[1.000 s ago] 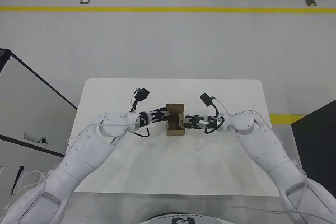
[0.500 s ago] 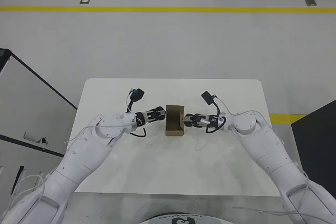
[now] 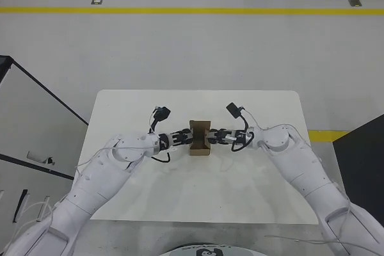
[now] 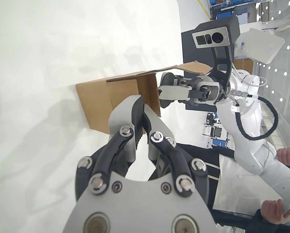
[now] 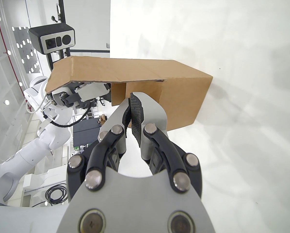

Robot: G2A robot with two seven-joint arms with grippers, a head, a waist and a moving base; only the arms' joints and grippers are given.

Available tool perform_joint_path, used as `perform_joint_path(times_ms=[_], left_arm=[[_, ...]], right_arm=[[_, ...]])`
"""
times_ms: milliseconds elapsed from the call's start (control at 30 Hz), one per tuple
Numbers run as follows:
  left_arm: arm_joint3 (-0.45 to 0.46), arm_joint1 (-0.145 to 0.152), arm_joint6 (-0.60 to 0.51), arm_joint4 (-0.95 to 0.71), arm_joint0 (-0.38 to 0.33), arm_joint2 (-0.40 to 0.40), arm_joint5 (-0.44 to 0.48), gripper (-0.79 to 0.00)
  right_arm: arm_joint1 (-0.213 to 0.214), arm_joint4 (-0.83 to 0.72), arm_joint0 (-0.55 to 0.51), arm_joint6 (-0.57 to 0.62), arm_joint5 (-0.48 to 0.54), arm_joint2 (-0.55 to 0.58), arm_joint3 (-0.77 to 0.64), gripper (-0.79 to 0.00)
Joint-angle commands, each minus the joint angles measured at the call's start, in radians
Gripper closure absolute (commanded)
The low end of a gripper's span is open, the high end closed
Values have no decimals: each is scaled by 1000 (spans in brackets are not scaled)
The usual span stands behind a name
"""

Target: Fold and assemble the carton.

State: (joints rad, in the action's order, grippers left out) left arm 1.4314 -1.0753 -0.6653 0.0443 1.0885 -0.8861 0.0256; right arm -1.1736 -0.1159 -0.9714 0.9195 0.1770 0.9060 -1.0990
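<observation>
Top view: the brown carton (image 3: pixel 200 147) stands at the middle of the white table (image 3: pixel 256 192), with an arm at each of two opposite sides.
Carton: it rests on the table with its open end unsealed. One flap (image 4: pixel 192 67) juts out past that open edge.
Left gripper (image 4: pixel 142 105): the jaws are drawn together and the black pads all but meet. The tips lie against the carton's near wall. Whether any cardboard is nipped between the pads cannot be told.
Right gripper (image 5: pixel 131 98): the jaws are closed and the pads meet at the tips. The tips sit at the carton's wall, just under the long upper panel. It cannot be told whether a cardboard edge is caught between them. In the left wrist view this gripper touches the carton's far edge, just beside the jutting flap.
Change: half a second ago both grippers stood slightly off the carton's sides. Now both are in against it, and the carton sits in the same spot on the table.
</observation>
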Motion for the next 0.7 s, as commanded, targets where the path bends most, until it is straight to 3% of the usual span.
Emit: perform_joint_path(times_ms=[0,667], left_arm=[[-4,-5,-2,7,-6,10,0,0],[-33,-30,-15,51,-26,39,-30,0]], right_arm=[[-4,3,5,-3,-2,-7,4,0],[-25,48,25,-20,-29,-49,1,0]])
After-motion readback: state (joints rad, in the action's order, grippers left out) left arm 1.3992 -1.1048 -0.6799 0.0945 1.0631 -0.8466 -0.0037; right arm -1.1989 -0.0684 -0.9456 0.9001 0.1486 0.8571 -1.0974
